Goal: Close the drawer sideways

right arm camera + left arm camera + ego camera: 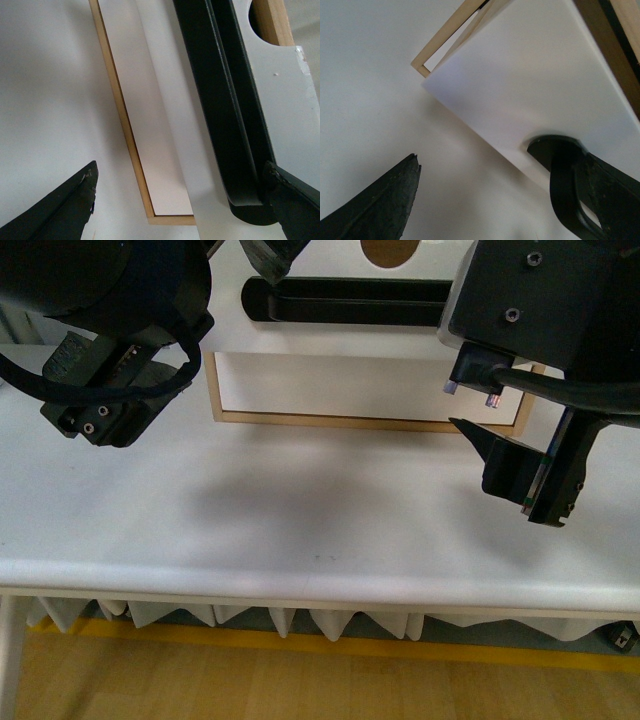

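looks like the approach step to me: the drawer (340,338) sits at the far middle of the table (300,520), left claw (487,165) and right claw (525,475) both spread open and empty near its black handle (350,300), so i'd guess next it needs a steady push shut.

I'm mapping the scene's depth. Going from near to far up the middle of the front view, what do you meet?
wooden floor → table → plain white front → black handle of the drawer → half-round notch
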